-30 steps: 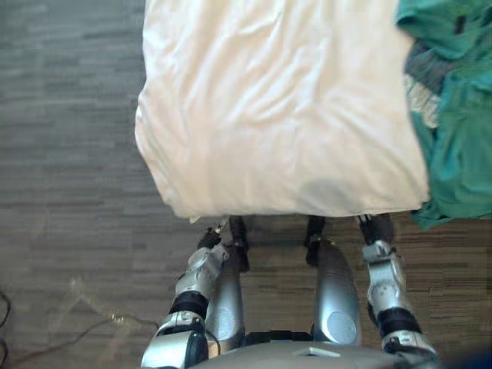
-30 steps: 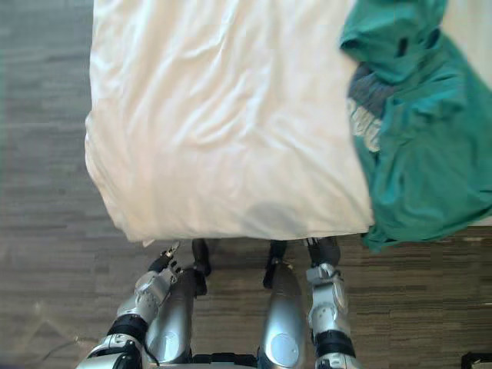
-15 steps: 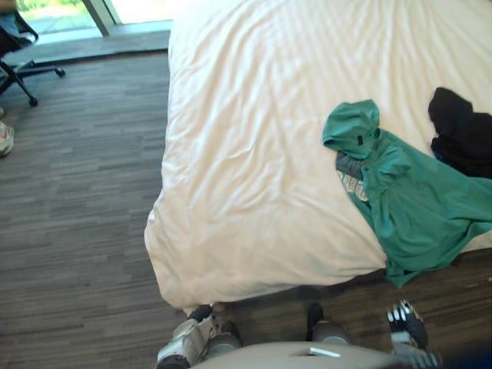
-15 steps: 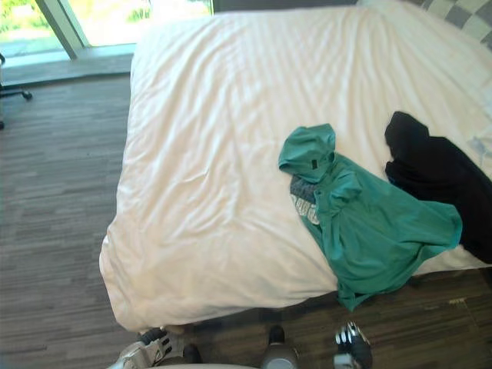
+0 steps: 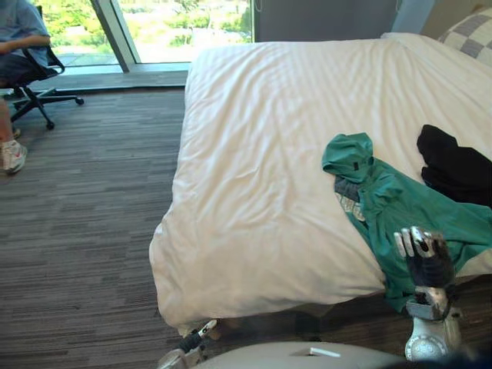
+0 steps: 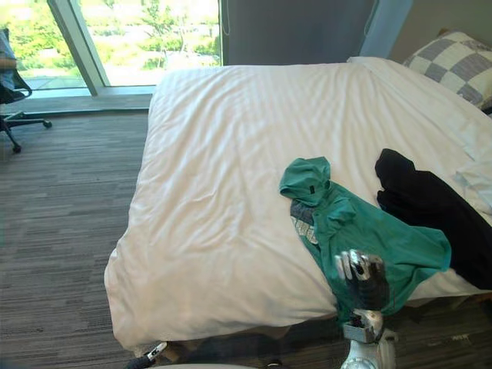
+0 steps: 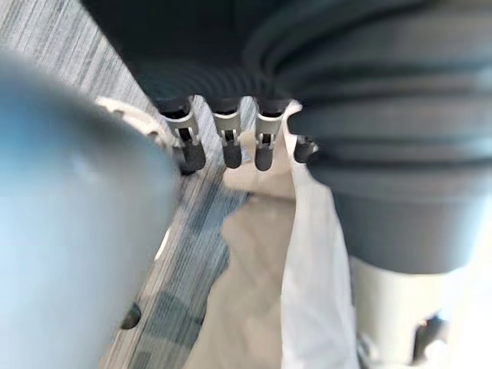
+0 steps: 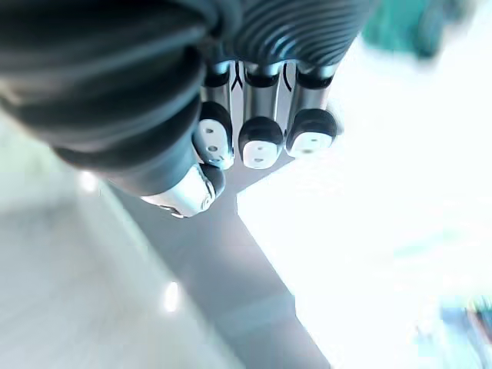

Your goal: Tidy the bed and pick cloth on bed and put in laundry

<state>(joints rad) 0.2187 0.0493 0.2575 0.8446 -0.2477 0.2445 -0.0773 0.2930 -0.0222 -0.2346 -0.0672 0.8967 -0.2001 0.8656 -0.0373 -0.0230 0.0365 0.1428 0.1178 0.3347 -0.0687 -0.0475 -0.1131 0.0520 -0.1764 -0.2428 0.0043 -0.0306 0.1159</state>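
Next: keep raising right hand (image 5: 423, 257) over the green hoodie (image 5: 400, 207) at the bed's (image 5: 254, 154) near edge and open the fingers. The hand is closed and empty (black garment (image 5: 453, 165) lies further up the bed). Left hand (image 5: 187, 355) hangs low by the bed's corner, relaxed and empty.

We hold our right hand (image 6: 361, 272) up at the near edge of the bed (image 6: 223, 177), before a green hoodie (image 6: 338, 224) lying beside black clothing (image 6: 421, 201).

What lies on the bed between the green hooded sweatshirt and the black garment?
Only bare white bedsheet separates the green hooded sweatshirt from the black garment, in both eye views.
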